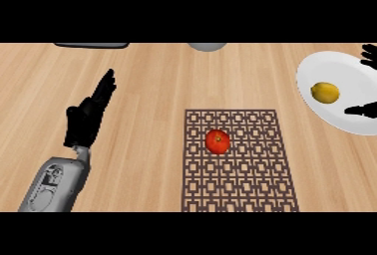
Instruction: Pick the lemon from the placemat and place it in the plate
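Where the wooden desk (147, 89) meets the view's right edge, the white plate (324, 64) lies partly cut off. The right hand (362, 110) shows over the plate's right part only as dark fingertips. One group sits at the plate's upper rim and one lower down, spread well apart and closed on nothing. The yellow lemon (324, 92) rests in the plate between those two groups, a little to their left and touching neither.

The patterned brown placemat (243, 189) lies in the middle of the lower half, its near end running out at the bottom of the view. Its right border is near the plate's lower rim but apart from it. A broad strip of bare wood separates the placemat from the left hand (88, 117). That hand rests open at the view's left on its grey forearm (55, 184), fingers straight and pointing up. More bare wood runs from the placemat's top border to the far edge. There a dark flat object (92, 45) and a grey round object (208, 47) are each cut off by the view's top.

Counted: one desk, one placemat, one plate, two hands, one red tomato (217, 141) lying on the placemat's upper middle, and one lemon.
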`<state>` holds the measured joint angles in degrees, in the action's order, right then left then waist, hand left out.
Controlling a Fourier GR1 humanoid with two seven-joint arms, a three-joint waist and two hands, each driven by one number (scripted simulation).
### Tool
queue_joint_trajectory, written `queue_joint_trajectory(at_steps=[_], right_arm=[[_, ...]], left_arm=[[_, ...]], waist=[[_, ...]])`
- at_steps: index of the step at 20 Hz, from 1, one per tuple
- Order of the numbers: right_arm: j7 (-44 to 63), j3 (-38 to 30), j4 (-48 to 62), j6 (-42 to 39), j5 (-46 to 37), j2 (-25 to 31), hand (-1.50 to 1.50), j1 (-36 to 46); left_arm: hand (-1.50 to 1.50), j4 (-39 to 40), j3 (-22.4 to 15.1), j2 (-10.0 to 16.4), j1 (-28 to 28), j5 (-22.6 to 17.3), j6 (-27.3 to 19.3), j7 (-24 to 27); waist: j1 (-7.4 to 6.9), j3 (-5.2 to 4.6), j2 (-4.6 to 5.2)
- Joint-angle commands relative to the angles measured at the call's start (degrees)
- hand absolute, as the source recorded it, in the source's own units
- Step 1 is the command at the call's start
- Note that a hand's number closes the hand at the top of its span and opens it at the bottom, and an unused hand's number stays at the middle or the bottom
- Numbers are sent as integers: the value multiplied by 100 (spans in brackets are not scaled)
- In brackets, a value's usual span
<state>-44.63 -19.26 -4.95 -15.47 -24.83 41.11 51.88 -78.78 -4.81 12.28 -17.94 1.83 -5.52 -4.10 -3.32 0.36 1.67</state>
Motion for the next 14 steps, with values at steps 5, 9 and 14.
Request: queue_joint_trajectory(at_steps=[5, 9, 14], right_arm=[[372, -811, 269, -550, 787, 944, -150, -168], [408, -909, 241, -915, 889, 1369, -150, -365], [248, -953, 188, -1295, 939, 1642, -150, -788]], left_arm=[[0, -2, 70, 15, -116, 26, -35, -66], [0, -31, -38, -65, -64, 94, -57, -13], [0, -186, 53, 76, 111, -25, 84, -54]], waist=[[-6, 18, 62], [-30, 31, 86], [-79, 51, 64]])
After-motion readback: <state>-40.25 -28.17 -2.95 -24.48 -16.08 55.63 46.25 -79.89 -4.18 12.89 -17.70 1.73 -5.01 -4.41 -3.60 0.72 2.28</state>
